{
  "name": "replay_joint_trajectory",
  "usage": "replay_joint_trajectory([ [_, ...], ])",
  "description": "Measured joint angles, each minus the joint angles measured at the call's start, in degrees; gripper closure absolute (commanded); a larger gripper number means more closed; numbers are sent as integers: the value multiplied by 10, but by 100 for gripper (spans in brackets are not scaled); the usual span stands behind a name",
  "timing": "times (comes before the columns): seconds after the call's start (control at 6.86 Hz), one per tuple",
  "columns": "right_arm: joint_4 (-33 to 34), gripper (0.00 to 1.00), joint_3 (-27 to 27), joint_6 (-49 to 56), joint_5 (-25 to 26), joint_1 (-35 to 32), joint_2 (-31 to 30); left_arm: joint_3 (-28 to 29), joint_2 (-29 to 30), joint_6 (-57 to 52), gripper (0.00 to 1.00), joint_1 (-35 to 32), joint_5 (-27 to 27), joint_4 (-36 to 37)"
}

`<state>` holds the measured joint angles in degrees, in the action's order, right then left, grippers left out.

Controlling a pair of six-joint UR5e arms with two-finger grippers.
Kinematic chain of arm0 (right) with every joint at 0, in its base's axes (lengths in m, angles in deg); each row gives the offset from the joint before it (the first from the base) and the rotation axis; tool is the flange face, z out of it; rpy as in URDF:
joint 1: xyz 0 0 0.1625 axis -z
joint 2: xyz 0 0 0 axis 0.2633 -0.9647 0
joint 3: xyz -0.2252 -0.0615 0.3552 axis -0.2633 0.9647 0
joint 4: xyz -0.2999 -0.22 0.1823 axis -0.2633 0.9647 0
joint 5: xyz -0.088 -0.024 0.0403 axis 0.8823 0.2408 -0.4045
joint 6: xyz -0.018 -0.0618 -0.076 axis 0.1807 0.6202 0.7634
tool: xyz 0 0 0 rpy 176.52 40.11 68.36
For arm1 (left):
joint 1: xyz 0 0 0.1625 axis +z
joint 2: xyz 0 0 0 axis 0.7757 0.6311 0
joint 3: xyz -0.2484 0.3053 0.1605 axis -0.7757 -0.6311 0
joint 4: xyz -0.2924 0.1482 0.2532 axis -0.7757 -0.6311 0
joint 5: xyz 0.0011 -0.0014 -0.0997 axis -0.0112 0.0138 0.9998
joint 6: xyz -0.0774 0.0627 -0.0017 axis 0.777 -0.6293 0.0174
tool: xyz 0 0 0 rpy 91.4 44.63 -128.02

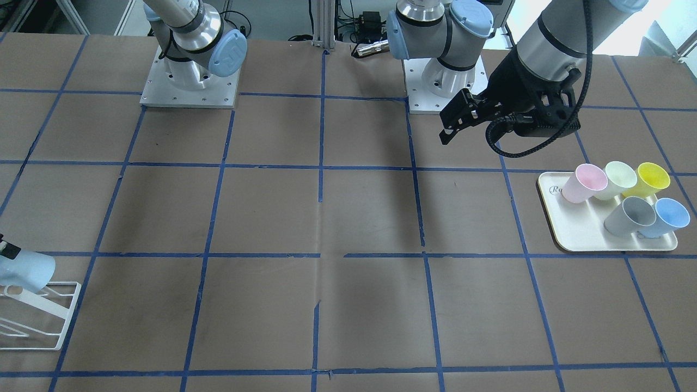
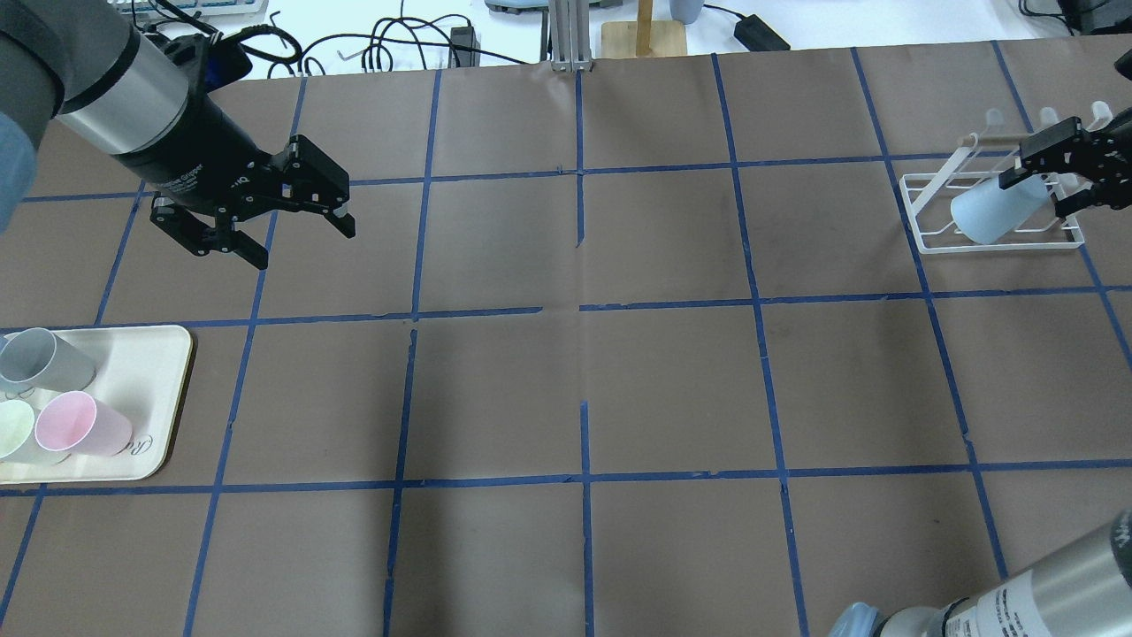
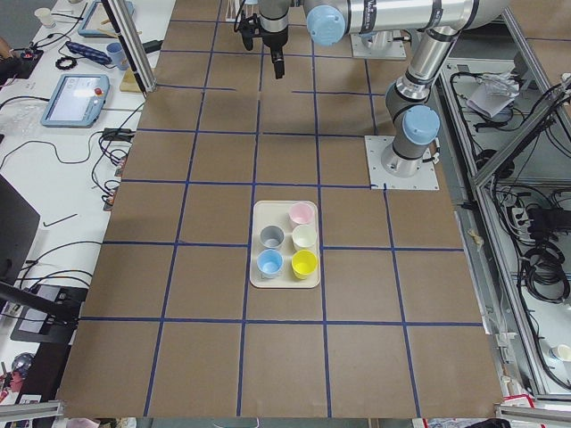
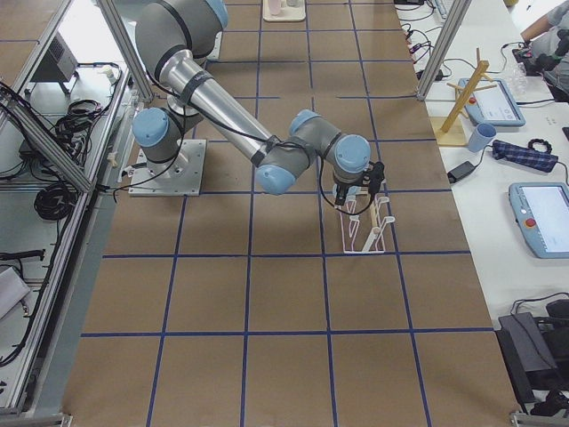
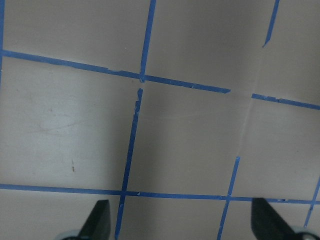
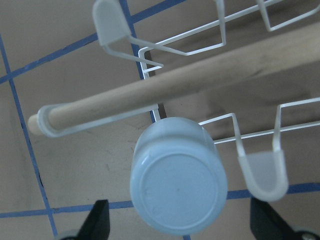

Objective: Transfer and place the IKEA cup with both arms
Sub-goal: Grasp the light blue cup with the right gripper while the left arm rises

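Observation:
The IKEA cup point(image 2: 995, 212), pale sky-blue, hangs tilted and mouth-down on the white wire drying rack point(image 2: 929, 239) at the table's far right. In the right wrist view its base point(image 6: 177, 185) faces the camera, between the fingers, which stand clear of its sides. My right gripper point(image 2: 1035, 195) is open around the cup's base end. The cup also shows at the left edge of the front view point(image 1: 24, 271). My left gripper point(image 2: 301, 246) is open and empty, held above bare table beyond the tray point(image 2: 150, 372).
The cream tray point(image 1: 577, 234) holds a second blue cup point(image 1: 667, 216), a grey cup point(image 1: 631, 215), a pink cup point(image 1: 585, 182), a pale green one and a yellow one. A wooden rod point(image 6: 150, 100) runs through the rack. Blue tape lines grid the brown table.

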<state>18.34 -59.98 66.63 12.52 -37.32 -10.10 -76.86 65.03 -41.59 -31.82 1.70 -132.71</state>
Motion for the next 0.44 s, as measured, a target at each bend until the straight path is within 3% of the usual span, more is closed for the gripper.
replay_joint_trajectory([
  [0.44,5,0,-1,-12,-2,-1,6,-1,2,15,0,-1,76,-1],
])
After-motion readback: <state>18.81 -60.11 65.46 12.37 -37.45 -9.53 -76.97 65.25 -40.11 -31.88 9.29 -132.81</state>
